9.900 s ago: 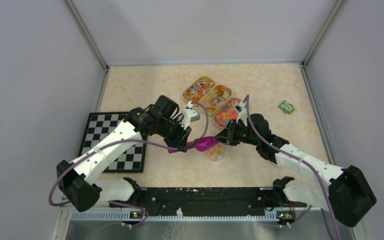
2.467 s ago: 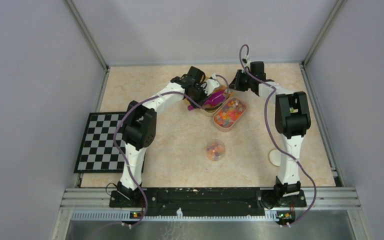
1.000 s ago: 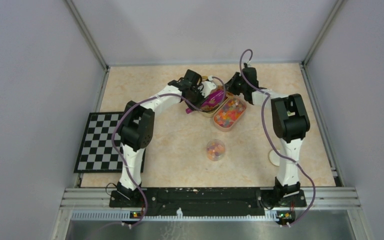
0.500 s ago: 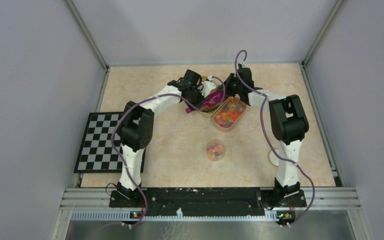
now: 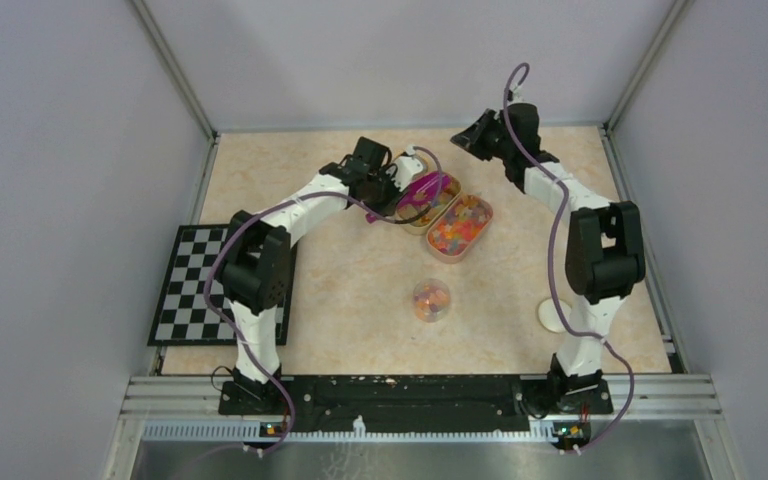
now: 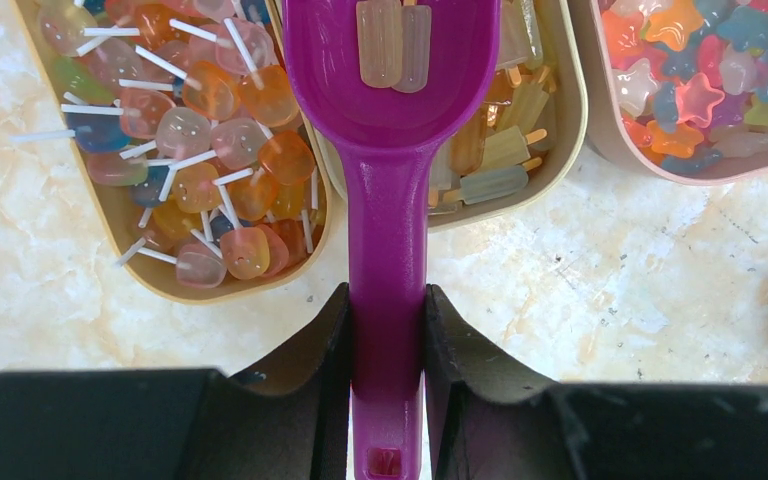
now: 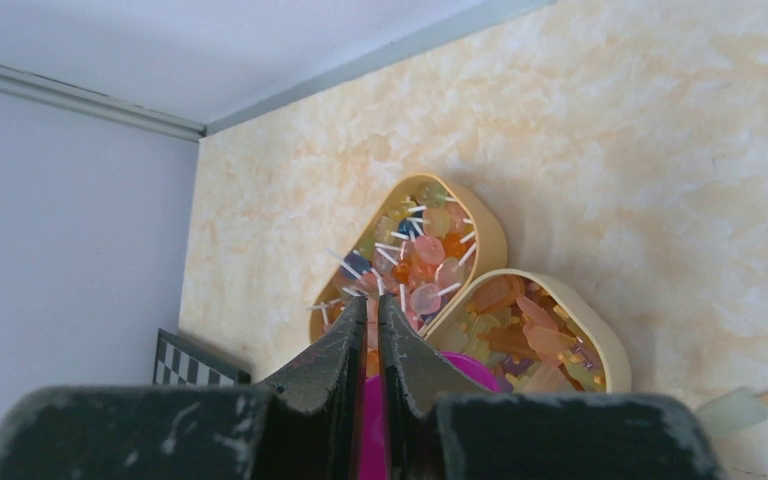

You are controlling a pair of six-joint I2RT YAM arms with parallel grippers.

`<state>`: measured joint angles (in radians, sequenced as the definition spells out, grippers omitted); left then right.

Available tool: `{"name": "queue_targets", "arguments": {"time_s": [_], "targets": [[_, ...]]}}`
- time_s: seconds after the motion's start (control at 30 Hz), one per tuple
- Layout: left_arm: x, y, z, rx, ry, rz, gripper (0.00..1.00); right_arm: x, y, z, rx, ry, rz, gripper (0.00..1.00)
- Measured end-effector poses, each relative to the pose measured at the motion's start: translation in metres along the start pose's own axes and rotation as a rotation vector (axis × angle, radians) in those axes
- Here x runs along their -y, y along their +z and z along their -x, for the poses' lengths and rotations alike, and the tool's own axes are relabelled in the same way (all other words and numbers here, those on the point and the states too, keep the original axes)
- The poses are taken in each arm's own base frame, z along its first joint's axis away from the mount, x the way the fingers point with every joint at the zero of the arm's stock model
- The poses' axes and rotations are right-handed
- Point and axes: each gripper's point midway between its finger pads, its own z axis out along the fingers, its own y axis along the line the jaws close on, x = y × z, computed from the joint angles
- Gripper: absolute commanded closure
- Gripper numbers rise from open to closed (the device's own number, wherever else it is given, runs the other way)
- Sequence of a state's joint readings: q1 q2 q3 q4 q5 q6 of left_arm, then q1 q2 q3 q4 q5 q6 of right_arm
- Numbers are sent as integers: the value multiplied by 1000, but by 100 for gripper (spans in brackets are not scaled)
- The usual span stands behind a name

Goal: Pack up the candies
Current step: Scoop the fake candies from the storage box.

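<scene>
Purple scoop (image 6: pixel 388 150), pinched by left gripper (image 6: pixel 385 305), carries two candies (image 6: pixel 393 40) above candy-filled trays (image 6: pixel 573 90); right gripper (image 7: pixel 372 305) nearly closed, empty.

place: robot lab cell | evidence: plain grey panel walls (image 5: pixel 60 200), checkerboard board (image 5: pixel 190 290), aluminium frame rail (image 5: pixel 660 388)

Top cam: above and behind the arm bases, looking down on the whole counter (image 5: pixel 340 290). Left wrist cam: close, straight down on the trays (image 6: pixel 222 293) of candies (image 6: pixel 210 130). Right wrist: farther, oblique, same trays.
</scene>
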<state>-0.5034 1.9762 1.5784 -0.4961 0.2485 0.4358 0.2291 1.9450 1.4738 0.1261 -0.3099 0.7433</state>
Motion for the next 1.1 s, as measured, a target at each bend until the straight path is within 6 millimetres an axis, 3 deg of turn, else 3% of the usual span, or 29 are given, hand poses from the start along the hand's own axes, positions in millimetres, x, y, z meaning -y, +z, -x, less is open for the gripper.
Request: {"name": "queue_targets", "arguments": {"time_s": [0.13, 0.3, 0.43, 0.57, 0.7, 0.8, 0.87, 1.0, 1.1], "targets": [[5, -8, -1, 49, 13, 7, 100, -15, -17, 19, 35, -38, 39, 86], [29, -48, -11, 197, 80, 26, 100, -36, -45, 28, 63, -102, 82, 80], [29, -77, 16, 338, 156, 71, 100, -51, -64, 33, 88, -164, 120, 78], [24, -93, 35, 409, 216, 107, 100, -49, -72, 23, 69, -193, 137, 72], [26, -100, 35, 419, 242, 112, 100, -38, -75, 6, 25, -200, 124, 60], [30, -103, 28, 364, 215, 81, 100, -33, -83, -3, -2, -206, 108, 44], [33, -109, 27, 321, 174, 61, 100, -33, -93, -6, -11, -214, 99, 18], [40, -122, 30, 279, 65, 36, 100, -43, -120, -4, 1, -244, 90, 15], [55, -130, 19, 222, -28, -12, 100, -51, -142, -4, 18, -272, 95, 14]]}}
